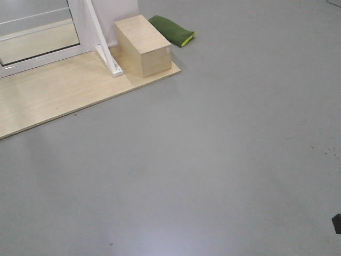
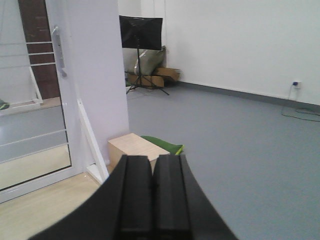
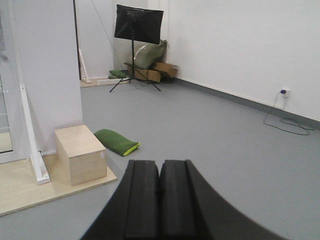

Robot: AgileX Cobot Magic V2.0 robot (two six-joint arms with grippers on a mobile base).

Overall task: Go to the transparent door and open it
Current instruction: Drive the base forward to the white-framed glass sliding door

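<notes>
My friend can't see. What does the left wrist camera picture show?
The transparent door with its grey handle stands ahead on the left, a wooden box and green bag near its frame. The left gripper, black and shut, fills the bottom middle.

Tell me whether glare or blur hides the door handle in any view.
Left wrist view: handle visible, slightly soft, no glare; left gripper blurred in the foreground. Front view: handle out of frame; door glass reflects, pale sheen on the floor. Right wrist view: door cropped at the left edge, handle unclear.
</notes>
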